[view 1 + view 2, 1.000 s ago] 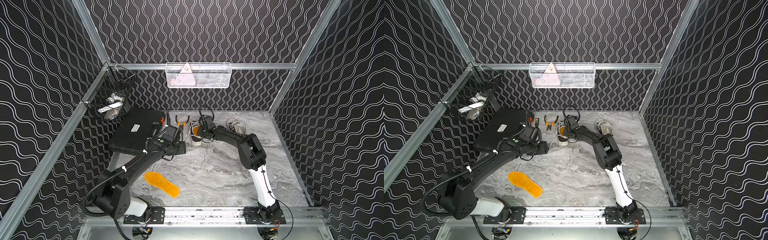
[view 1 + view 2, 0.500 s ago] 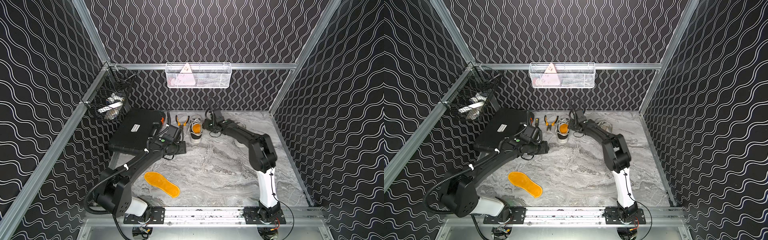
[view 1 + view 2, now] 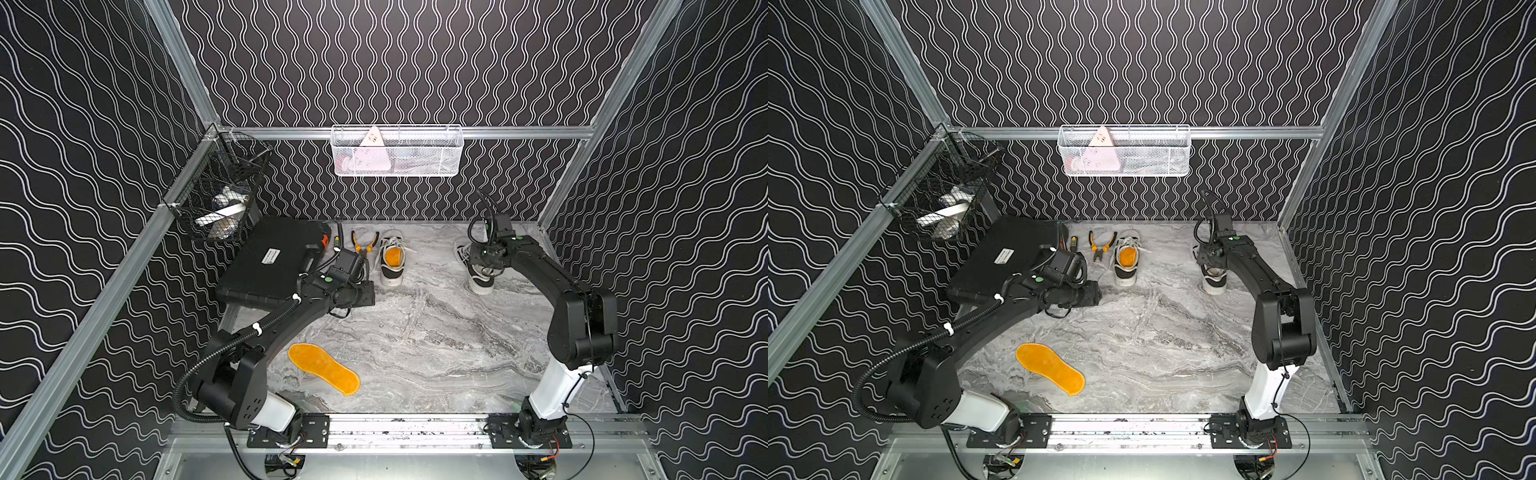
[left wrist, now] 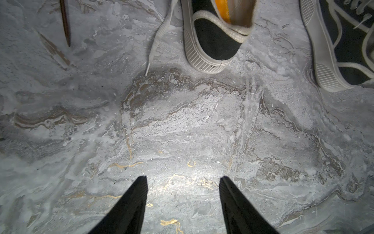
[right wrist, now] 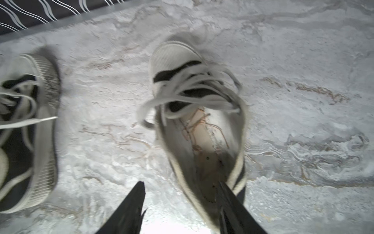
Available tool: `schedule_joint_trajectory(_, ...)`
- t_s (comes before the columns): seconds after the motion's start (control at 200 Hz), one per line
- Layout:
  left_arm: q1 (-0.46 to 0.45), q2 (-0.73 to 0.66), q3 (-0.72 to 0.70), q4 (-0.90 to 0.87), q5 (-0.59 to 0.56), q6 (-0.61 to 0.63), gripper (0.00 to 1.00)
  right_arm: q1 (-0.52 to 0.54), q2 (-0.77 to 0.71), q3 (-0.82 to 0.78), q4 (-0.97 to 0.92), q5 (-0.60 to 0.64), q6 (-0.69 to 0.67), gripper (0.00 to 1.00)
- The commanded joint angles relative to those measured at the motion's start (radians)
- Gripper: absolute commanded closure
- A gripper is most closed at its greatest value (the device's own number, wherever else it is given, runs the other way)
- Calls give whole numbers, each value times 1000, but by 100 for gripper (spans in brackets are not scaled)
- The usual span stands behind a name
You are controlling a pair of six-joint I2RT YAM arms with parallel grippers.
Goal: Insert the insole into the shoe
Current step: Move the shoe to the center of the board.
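**Swung across to the empty shoe, jaws parted**

Since a second ago my right gripper has left the other shoe, the one with orange inside, and opened. It now hangs over the heel of the empty shoe, one finger outside its wall and one over the mouth. That shoe is black canvas with a ribbed white rubber sole, slack white laces and a pale bare footbed.

My left gripper hovers open and holds nothing above the marbled grey table. The flat orange insole lies much nearer my bases.

A metal rail runs close beyond the toe, and there is open marble between the shoes.
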Motion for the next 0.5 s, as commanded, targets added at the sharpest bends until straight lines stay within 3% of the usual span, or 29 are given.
schedule_joint_trajectory(0.0,2,7,11,27,14,1,38,-7,23,-9,18,-25,-55,41)
schedule_joint_trajectory(0.255,0,7,22,21,-2,12,39,-10,144,47,44,-90,-94,47)
schedule_joint_trajectory(0.405,0,1,36,-13,-23,17,39,-4,157,49,29,-140,-52,76)
schedule_joint_trajectory(0.495,1,0,43,-37,-35,22,39,18,115,-7,66,-179,14,85)
